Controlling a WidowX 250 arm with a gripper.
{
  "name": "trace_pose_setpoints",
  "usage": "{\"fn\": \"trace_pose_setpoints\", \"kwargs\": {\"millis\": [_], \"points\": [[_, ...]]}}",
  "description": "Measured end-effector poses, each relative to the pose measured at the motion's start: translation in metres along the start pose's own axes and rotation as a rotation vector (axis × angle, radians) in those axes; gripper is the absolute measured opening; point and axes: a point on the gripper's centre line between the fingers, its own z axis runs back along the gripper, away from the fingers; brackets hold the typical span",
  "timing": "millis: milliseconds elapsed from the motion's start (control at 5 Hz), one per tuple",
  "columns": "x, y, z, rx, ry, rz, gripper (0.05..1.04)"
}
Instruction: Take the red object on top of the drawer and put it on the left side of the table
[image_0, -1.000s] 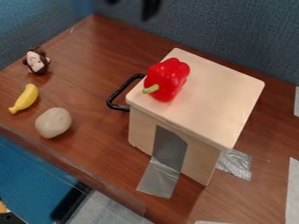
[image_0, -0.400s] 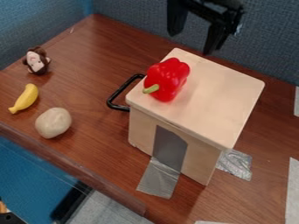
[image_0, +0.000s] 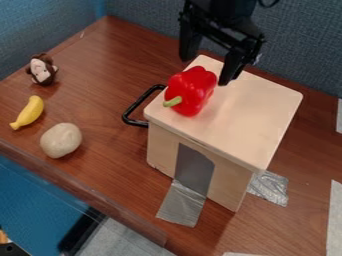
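Hand spread wide, above back corner of drawer, holding nothing. Red pepper lies on drawer top, near handle-side edge. Main risk: fingers lowered off-centre, one landing on pepper, nudging it over edge. Smooth, rounded skin may slip from shallow pinch. Lifting too little could catch black handle. On left side of counter, careless release might knock banana or pale lump, or let pepper roll.
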Motion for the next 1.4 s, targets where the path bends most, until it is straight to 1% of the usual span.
{"fn": "trace_pose_setpoints", "kwargs": {"millis": [200, 400, 600, 800, 1000, 1200, 1400], "points": [[-0.004, 0.000, -0.007, -0.001, 0.018, 0.004, 1.001], [-0.006, -0.008, -0.026, -0.002, 0.078, -0.008, 0.965], [-0.008, -0.009, -0.030, -0.002, 0.092, -0.018, 0.765], [-0.008, -0.003, -0.030, -0.002, 0.092, -0.026, 0.764], [-0.005, 0.028, -0.023, 0.014, 0.075, 0.031, 0.764], [0.009, 0.067, -0.007, 0.024, 0.007, 0.089, 0.764], [0.021, 0.103, -0.020, 0.031, 0.004, 0.156, 0.764]]}}
